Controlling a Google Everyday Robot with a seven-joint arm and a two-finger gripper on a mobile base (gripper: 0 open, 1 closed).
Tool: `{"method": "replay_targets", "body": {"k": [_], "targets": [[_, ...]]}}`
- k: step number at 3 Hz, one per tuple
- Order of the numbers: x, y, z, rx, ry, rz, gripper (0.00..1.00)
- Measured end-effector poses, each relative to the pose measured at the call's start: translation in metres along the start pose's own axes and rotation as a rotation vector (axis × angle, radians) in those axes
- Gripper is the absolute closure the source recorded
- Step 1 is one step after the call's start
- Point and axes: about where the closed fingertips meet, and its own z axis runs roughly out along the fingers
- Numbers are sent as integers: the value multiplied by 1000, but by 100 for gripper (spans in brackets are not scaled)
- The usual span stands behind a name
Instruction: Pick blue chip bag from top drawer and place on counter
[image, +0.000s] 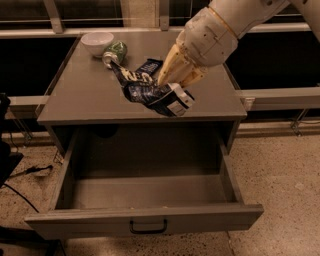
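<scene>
The blue chip bag (150, 91) is dark navy foil with white lettering, held in the air over the counter (90, 100), tilted and crumpled. My gripper (170, 86) comes in from the upper right and is shut on the bag's right part, its tan fingers (175, 67) pointing down. The top drawer (145, 192) stands pulled out below the counter and nothing shows inside it; its dark handle (148, 227) is centred on the front panel.
A white bowl (97, 42) and a green can (115, 51) lying on its side sit at the counter's back left. A small dark snack wrapper (148, 65) lies behind the bag. Dark cables (25, 172) run on the floor at left.
</scene>
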Motion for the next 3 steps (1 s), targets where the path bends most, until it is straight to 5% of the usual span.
{"method": "replay_targets", "body": {"k": [3], "targets": [[53, -13, 32, 157, 199, -210, 100]]}}
